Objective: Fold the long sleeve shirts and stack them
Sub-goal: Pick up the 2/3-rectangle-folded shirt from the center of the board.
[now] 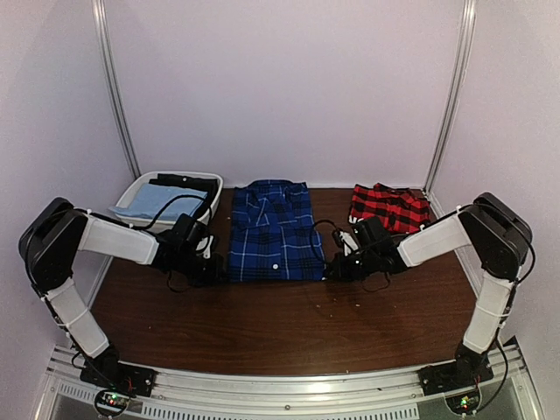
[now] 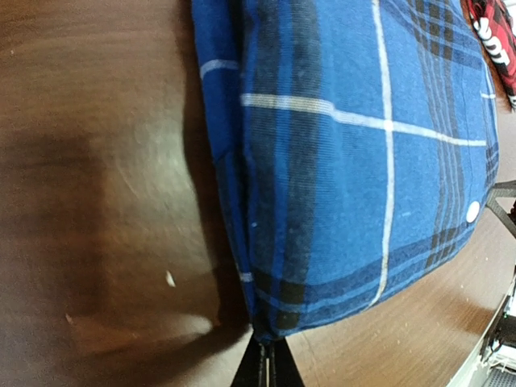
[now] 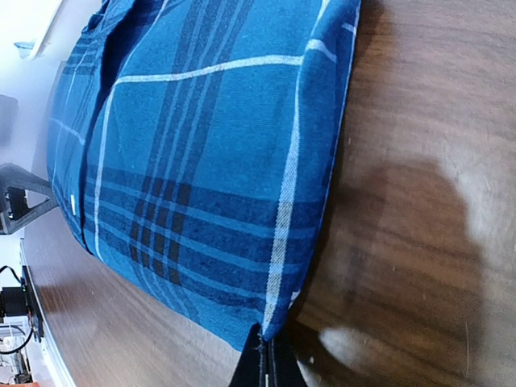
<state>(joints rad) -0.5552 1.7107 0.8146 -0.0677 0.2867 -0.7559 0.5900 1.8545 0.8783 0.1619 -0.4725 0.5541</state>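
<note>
The dark blue plaid shirt (image 1: pixel 274 232) lies partly folded in the middle of the brown table, collar toward the back. My left gripper (image 1: pixel 217 269) is shut on its near left corner (image 2: pixel 274 318), the fingertips pinched together on the hem in the left wrist view (image 2: pixel 266 355). At the near right corner (image 3: pixel 278 322), my right gripper (image 1: pixel 331 269) is shut on the cloth the same way (image 3: pixel 264 355). The red-and-black check shirt (image 1: pixel 390 207) lies folded at the back right, and its edge shows in the left wrist view (image 2: pixel 492 32).
A white basin (image 1: pixel 140 185) stands at the back left, holding a light blue cloth (image 1: pixel 149 203) and a black garment (image 1: pixel 184 182). Metal posts run up the white walls behind. Bare brown tabletop (image 1: pixel 280 324) lies between the shirt and the arm bases.
</note>
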